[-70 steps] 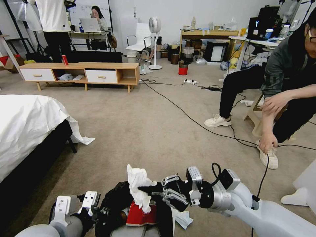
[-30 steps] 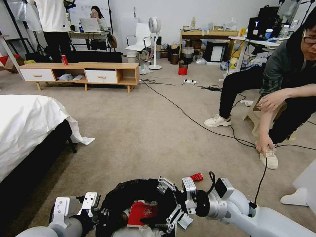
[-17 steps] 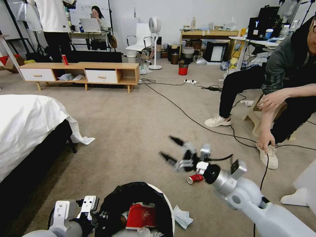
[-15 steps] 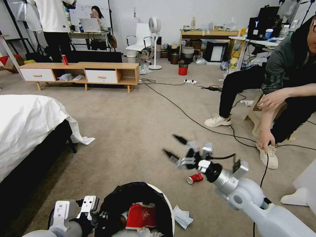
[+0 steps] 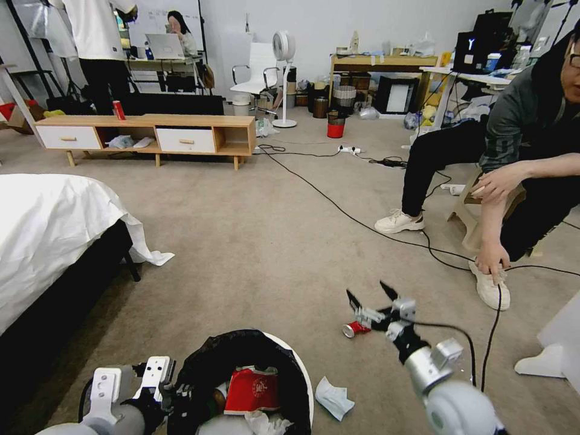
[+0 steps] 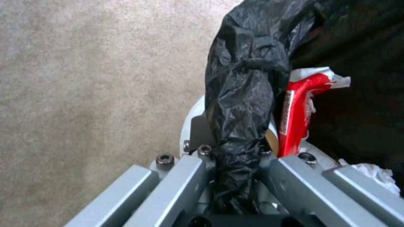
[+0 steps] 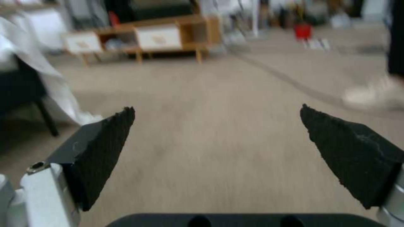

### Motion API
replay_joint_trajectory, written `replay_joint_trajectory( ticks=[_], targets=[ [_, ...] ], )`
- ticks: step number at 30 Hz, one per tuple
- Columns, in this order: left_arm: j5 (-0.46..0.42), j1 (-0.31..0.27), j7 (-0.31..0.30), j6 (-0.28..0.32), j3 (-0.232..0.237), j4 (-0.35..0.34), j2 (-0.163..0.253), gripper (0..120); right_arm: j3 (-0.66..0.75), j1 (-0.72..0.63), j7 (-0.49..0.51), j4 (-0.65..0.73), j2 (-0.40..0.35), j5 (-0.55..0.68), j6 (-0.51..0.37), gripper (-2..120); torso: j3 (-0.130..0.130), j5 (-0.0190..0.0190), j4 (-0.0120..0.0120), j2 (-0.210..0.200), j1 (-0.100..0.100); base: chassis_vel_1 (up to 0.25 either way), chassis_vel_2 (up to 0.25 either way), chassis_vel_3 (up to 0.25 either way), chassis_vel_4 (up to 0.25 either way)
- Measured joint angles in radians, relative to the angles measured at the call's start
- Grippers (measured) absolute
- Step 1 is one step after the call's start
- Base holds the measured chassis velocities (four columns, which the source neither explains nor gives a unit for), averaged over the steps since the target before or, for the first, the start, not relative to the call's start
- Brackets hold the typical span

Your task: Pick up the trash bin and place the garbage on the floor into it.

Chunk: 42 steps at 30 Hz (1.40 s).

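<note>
1. Holding the trash bin (image 5: 289, 365) by its rim low in the head view, the left gripper (image 5: 158, 386) was pinched on the bunched black bag (image 6: 242, 104) folded over that rim, as the left wrist view showed. The bin kept the place it had a couple of seconds before, mouth upward and long axis roughly upright, leaning a little if at all.

2. The right gripper (image 5: 371, 295) had changed most: about a second earlier it was down inside the bin's mouth, and before that it carried a white tissue there. Now it had swung out to the right and dropped low over the floor (image 5: 260, 241), its jaws spread wide with nothing between them.

3. The red snack packet (image 5: 252, 389) and a white tissue (image 5: 260, 423) lay inside the bin, so by my reading one delivery was finished and the arm was going for more garbage.

4. The crushed red can (image 5: 354, 328) lay on its side on the carpet just beside and below the open gripper, not yet touched. Its long axis ran roughly left to right across the head view, with the pale round end pointing towards the bin.

5. A crumpled white tissue (image 5: 332, 397) lay on the floor just to the right of the bin, also not yet collected.

6. I judged the task part done, with at least these two pieces left on the floor.
</note>
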Motion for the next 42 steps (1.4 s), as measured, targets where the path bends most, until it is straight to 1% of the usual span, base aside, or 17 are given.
replay_joint_trajectory(
  ticks=[4,9,14,16,18,20,21,23,27,28,29,30,32,34,38,40,42],
  targets=[
    [0.004,0.003,-0.001,0.0,0.001,-0.001,0.0,1,0.011,-0.023,-0.033,-0.058,0.047,-0.032,-0.047,100,0.0,-0.0003,0.0001,0.0,0.0,0.0,0.0,0.0,0.0],
    [0.004,0.001,-0.003,0.0,0.002,-0.008,-0.001,1,-0.005,-0.029,-0.034,-0.095,0.047,-0.03,-0.056,100,0.0,-0.0003,-0.0001,0.0,0.0,0.0,0.0,0.0,0.0],
    [0.004,0.001,-0.003,0.0,0.003,-0.013,0.0,1,-0.026,-0.035,-0.015,-0.136,0.028,-0.018,-0.063,100,0.0,-0.0003,0.0002,0.0,0.0,0.0,0.0,0.0,0.0],
    [0.002,-0.007,-0.003,0.0,0.003,-0.013,0.008,1,-0.038,-0.039,-0.002,-0.172,-0.002,-0.016,-0.037,100,0.0,-0.0002,-0.0003,0.0,0.0,0.0,0.0,0.0,0.0],
    [0.001,-0.009,-0.003,0.0,0.003,-0.013,0.009,1,-0.041,-0.039,-0.001,-0.181,-0.01,-0.016,-0.035,100,0.0,-0.0003,-0.0002,0.0,0.0,0.0,0.0,0.0,0.0],
    [-0.002,-0.012,-0.003,0.0,0.004,-0.013,0.011,1,-0.049,-0.033,-0.006,-0.195,-0.028,0.009,-0.074,100,0.0,-0.0001,-0.0001,0.0,0.0,0.0,0.0,0.0,0.0],
    [-0.002,-0.012,-0.003,0.0,0.004,-0.013,0.011,1,-0.049,-0.033,-0.006,-0.195,-0.028,0.009,-0.074,100,0.0,-0.0001,-0.0001,0.0,0.0,0.0,0.0,0.0,0.0],
    [-0.003,-0.015,-0.002,0.0,0.005,-0.014,0.012,1,-0.061,-0.013,-0.027,-0.226,-0.038,0.009,-0.134,100,0.0,-0.0004,0.0001,0.0,0.0,0.0,0.0,0.0,0.0],
    [-0.007,-0.019,-0.002,0.0,0.005,-0.015,0.014,1,-0.077,0.019,-0.054,-0.29,-0.037,-0.026,-0.169,100,0.0,-0.0002,0.0,0.0,0.0,0.0,0.0,0.0,0.0],
    [-0.008,-0.02,-0.002,0.0,0.005,-0.016,0.014,1,-0.086,0.03,-0.054,-0.305,-0.035,-0.027,-0.214,100,0.0,-0.0001,0.0001,0.0,0.0,0.0,0.0,0.0,0.0],
    [-0.008,-0.02,-0.002,0.0,0.005,-0.016,0.014,1,-0.086,0.03,-0.054,-0.305,-0.035,-0.027,-0.214,100,0.0,-0.0001,0.0001,0.0,0.0,0.0,0.0,0.0,0.0],
    [-0.008,-0.022,-0.002,0.0,0.005,-0.016,0.014,1,-0.093,0.038,-0.055,-0.312,-0.036,-0.025,-0.247,100,0.0,-0.0002,0.0,0.0,0.0,0.0,0.0,0.0,0.0],
    [-0.008,-0.024,-0.001,0.0,0.005,-0.016,0.014,1,-0.096,0.042,-0.058,-0.315,-0.037,-0.023,-0.264,100,0.0,-0.0002,0.0,0.0,0.0,0.0,0.0,0.0,0.0],
    [-0.009,-0.027,-0.001,0.0,0.005,-0.016,0.014,1,-0.105,0.065,-0.076,-0.34,-0.031,-0.02,-0.311,100,0.0,-0.0002,-0.0001,0.0,0.0,0.0,0.0,0.0,0.0],
    [-0.009,-0.027,0.0,0.0,0.006,-0.015,0.016,1,-0.109,0.082,-0.082,-0.356,-0.025,-0.027,-0.339,100,0.0,-0.0002,0.0,0.0,0.0,0.0,0.0,0.0,0.0],
    [-0.009,-0.029,0.001,0.0,0.008,-0.014,0.017,1,-0.124,0.109,-0.091,-0.373,-0.025,-0.036,-0.379,100,0.0,-0.0002,0.0,0.0,0.0,0.0,0.0,0.0,0.0],
    [-0.008,-0.031,0.001,0.0,0.01,-0.014,0.016,1,-0.132,0.123,-0.098,-0.385,-0.023,-0.043,-0.386,100,0.0,-0.0004,0.0,0.0,0.0,0.0,0.0,0.0,0.0]
  ],
)
